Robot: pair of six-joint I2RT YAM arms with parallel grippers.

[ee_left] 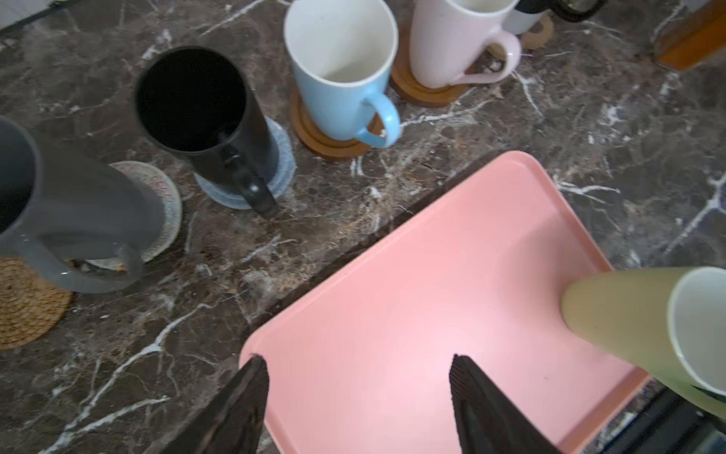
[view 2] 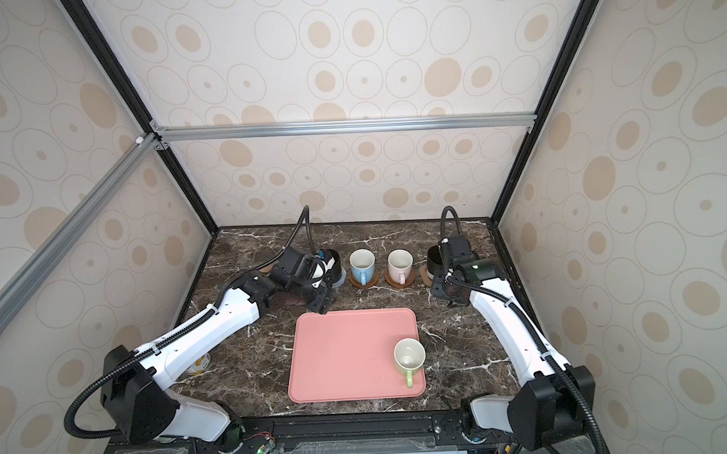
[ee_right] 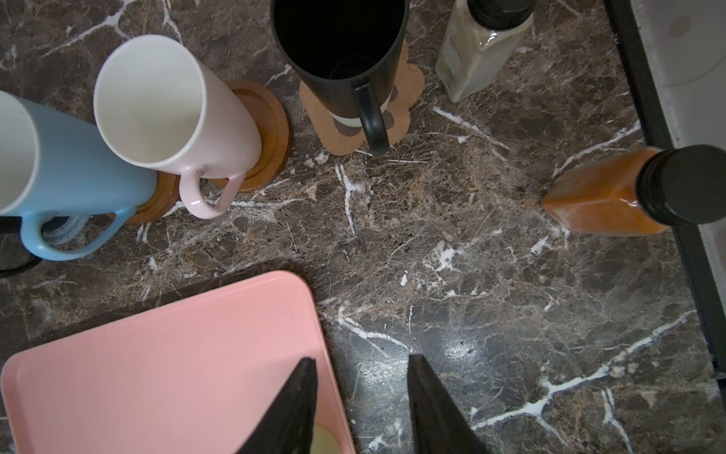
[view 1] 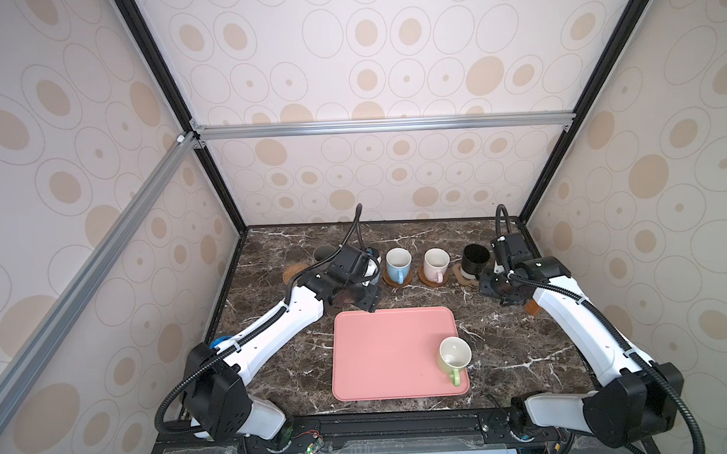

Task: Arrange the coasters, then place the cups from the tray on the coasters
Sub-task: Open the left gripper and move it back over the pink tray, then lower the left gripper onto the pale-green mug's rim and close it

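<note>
The tray (view 1: 383, 352) is a smooth, matte pink rectangle with rounded corners and a low rim. It lies mid-bench on dark, white-veined marble (view 1: 512, 356). One glossy cup stands on it, the pale green cup (view 1: 455, 356), upright in the near right corner.

The other cups form a row beyond the tray. The light blue cup (view 1: 397, 265) and the pale pink cup (view 1: 436, 265), both white inside, stand on ringed wooden discs, the blue cup's disc (ee_left: 314, 133) and the pink cup's disc (ee_right: 271, 129). A black cup (ee_right: 341, 51) with a pale band at its foot stands on the paw-shaped coaster (ee_right: 408, 98), which looks like cork.

In both top views the left arm (view 1: 274, 327) covers the row's left part. Only parts of the cups and coasters there show past it. The left wrist view fills the gap. It shows a second black cup (ee_left: 208, 118) on the grey-blue woven coaster (ee_left: 285, 165). The grey cup is blurred and cut by the frame edge, over the cream woven coaster (ee_left: 167, 204). The coiled rattan coaster lies uncovered just beside it.

The left jaws are spread wide with nothing between them, above the tray's far left corner. The right jaws leave a narrower gap, also empty, at the far right corner, one side over pink and the other over marble.

Only the right wrist view shows clearly the amber bottle (ee_right: 601, 200) and a pale bottle (ee_right: 475, 51), both black-capped. In the top views the right arm (view 1: 573, 312) mostly hides them.
</note>
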